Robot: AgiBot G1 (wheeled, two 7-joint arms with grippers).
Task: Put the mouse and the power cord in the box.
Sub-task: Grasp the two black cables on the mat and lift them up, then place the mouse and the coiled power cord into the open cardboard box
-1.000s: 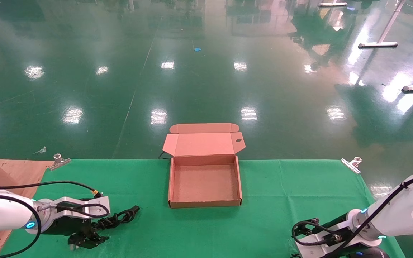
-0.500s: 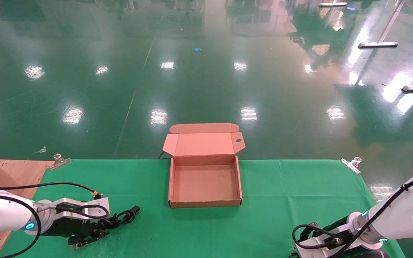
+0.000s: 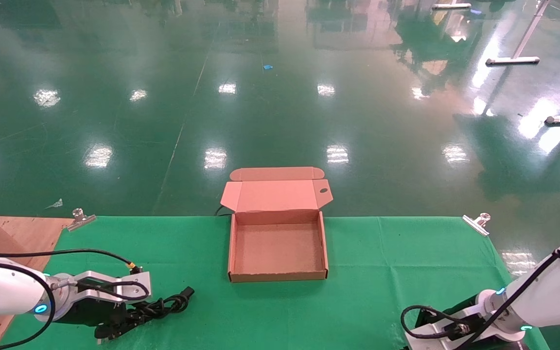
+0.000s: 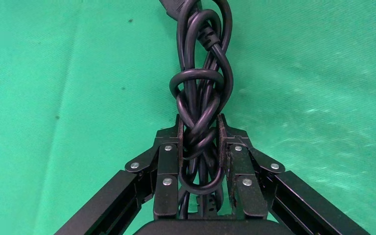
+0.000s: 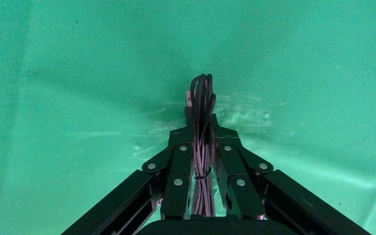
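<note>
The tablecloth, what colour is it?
Green; the tablecloth shows best in the head view.

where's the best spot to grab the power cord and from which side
Grip the power cord across its knotted, bundled middle, coming down from above with one finger on each side. The coils are tied into one narrow, thick strand there, so the fingers can span it and no loop slips free. The left gripper is shut on just that part, near the table's left front.
</note>
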